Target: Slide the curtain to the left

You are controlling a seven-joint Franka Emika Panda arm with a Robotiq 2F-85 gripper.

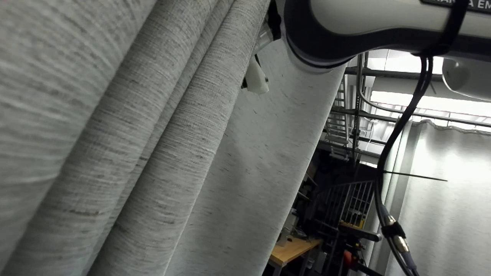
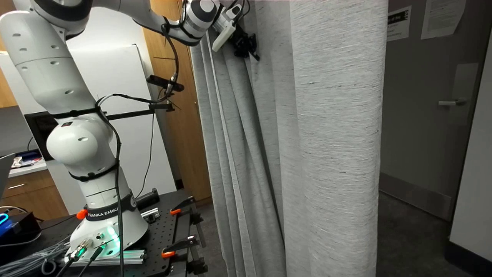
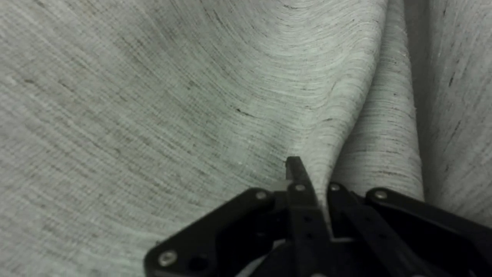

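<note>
The curtain is a large light-grey heathered fabric with long deep folds. It fills the left and middle of this exterior view. It hangs to the right of the arm in an exterior view. It fills the wrist view. My gripper is closed on a narrow pinched fold of the curtain, which runs down between the two black fingers. The right fingertip is hidden behind the fold. The gripper is high on the curtain in an exterior view, tilted downward. In an exterior view the fingers are hidden behind the folds.
The arm's base stands on a black perforated table with clamps at its edge. Behind are a white fridge-like cabinet and a wooden cabinet. A grey door is beyond the curtain. A cable hangs from the arm.
</note>
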